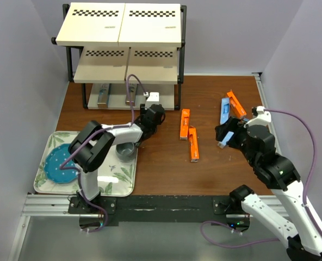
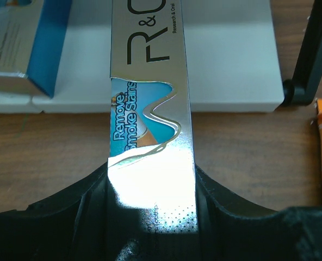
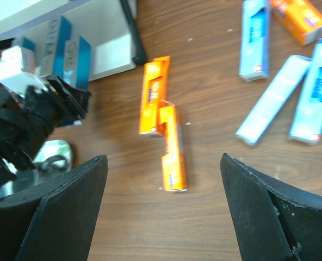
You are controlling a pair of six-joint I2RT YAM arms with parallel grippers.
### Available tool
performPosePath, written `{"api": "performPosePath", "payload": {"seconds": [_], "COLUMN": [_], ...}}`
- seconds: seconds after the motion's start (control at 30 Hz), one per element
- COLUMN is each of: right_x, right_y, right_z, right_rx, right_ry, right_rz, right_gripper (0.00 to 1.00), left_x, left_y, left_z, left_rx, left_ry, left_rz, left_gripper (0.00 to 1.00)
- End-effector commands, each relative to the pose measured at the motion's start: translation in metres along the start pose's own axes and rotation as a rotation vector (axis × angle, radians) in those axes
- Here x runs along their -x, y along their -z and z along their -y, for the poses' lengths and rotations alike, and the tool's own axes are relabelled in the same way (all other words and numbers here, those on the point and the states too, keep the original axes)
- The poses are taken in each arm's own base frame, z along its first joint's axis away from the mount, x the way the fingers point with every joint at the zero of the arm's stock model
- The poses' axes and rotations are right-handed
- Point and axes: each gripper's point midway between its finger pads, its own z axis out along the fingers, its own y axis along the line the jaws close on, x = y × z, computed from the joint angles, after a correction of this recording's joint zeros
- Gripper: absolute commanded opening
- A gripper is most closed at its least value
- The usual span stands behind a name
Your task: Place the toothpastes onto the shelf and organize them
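Note:
My left gripper (image 1: 150,115) (image 2: 150,174) is shut on a shiny metallic silver toothpaste (image 2: 150,98) (image 1: 152,99), whose far end reaches over the bottom board (image 2: 231,54) of the shelf (image 1: 123,32). Other boxes lie on that board (image 1: 103,95) (image 2: 19,43) (image 3: 68,46). My right gripper (image 1: 226,133) (image 3: 163,160) is open and empty above the table. Two orange toothpastes (image 1: 185,124) (image 1: 193,144) (image 3: 153,95) (image 3: 173,147) lie below it mid-table. Light blue toothpastes (image 1: 224,110) (image 3: 256,38) (image 3: 272,98) and an orange one (image 1: 236,103) (image 3: 299,19) lie at the right.
A leaf-patterned tray (image 1: 123,182) at the front left holds a round blue plate (image 1: 60,166) and a small metal cup (image 1: 125,152). The shelf's black leg (image 2: 313,49) (image 3: 131,27) stands just right of the held box. Walls close both sides.

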Motion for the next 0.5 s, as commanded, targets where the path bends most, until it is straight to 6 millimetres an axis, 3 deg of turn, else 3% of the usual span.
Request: {"api": "performPosePath", "payload": {"seconds": [0.0, 0.2, 0.47], "right_x": [0.022, 0.028, 0.029], "right_y": [0.008, 0.003, 0.001], "right_z": [0.014, 0.016, 0.024], "right_rx": [-0.076, -0.111, -0.152], "right_ry": [0.051, 0.099, 0.135], "right_rz": [0.074, 0.079, 0.09], "right_gripper": [0.89, 0.91, 0.92], "left_x": [0.072, 0.086, 0.079], "left_y": [-0.022, -0.05, -0.077], "left_z": [0.025, 0.03, 0.034], "left_rx": [-0.064, -0.068, -0.08], "left_ry": [0.091, 0.097, 0.095], "left_rz": [0.204, 0.244, 0.242], "left_gripper": [0.38, 0.41, 0.53]}}
